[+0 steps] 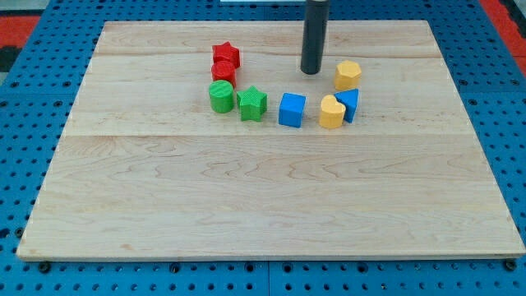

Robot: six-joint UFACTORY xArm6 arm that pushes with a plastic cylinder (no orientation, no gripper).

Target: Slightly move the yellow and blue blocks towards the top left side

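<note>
My tip (311,71) rests on the board near the view's top, just left of a yellow hexagon block (348,75). Below that, a yellow heart-shaped block (332,113) touches a blue triangular block (349,104) on its right. A blue cube (292,109) sits left of the yellow heart, a small gap apart. My tip stands above and between the blue cube and the yellow heart, touching no block.
A red star block (226,56) and a red cylinder (223,72) stand at the upper left of the group. A green cylinder (221,96) and a green star block (252,104) sit below them. The wooden board (263,205) lies on a blue pegboard (25,164).
</note>
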